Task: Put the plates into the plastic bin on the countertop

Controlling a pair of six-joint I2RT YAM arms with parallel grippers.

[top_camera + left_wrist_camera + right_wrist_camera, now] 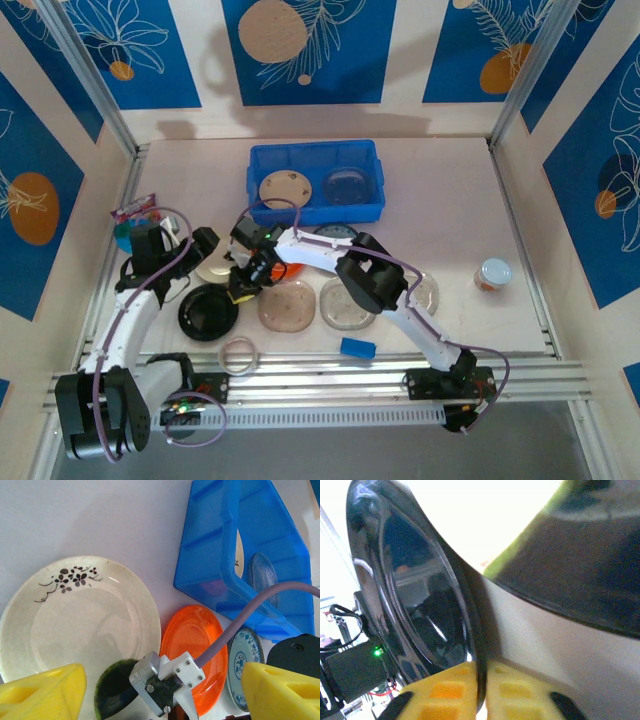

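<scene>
Right gripper (479,692): closed hard on the rim of the black plate (420,605), with 1 yellow finger (445,695) pressed to each face of the rim.
Left gripper (163,677): jaws spread wide with nothing held; it hovers over the flowered beige plate (75,620).
Black plate: lower left of the overhead view, on the countertop (440,200); the right gripper sits at its upper right edge.
Flowered beige plate: just above the black plate in the overhead view.
Orange plate (192,650): just right of the flowered beige plate, partly behind the right gripper in the left wrist view.
Blue-white plate (243,660): right of the orange plate, close below the bin's near wall.
Plastic bin (262,160): upper centre of the overhead view. It holds 2 plates, a tan plate (286,188) on the left and a translucent plate (347,185) on the right.
Lower centre row: smoky brown plate (287,305), clear plate (348,305) and second clear plate (422,290), all lying flat, partly under the right arm.
Thin ring (240,353): lower centre left, near the front rail.
Blue block (357,347): below the clear plate.
Jar (492,273): right side, well apart from the plates.
</scene>
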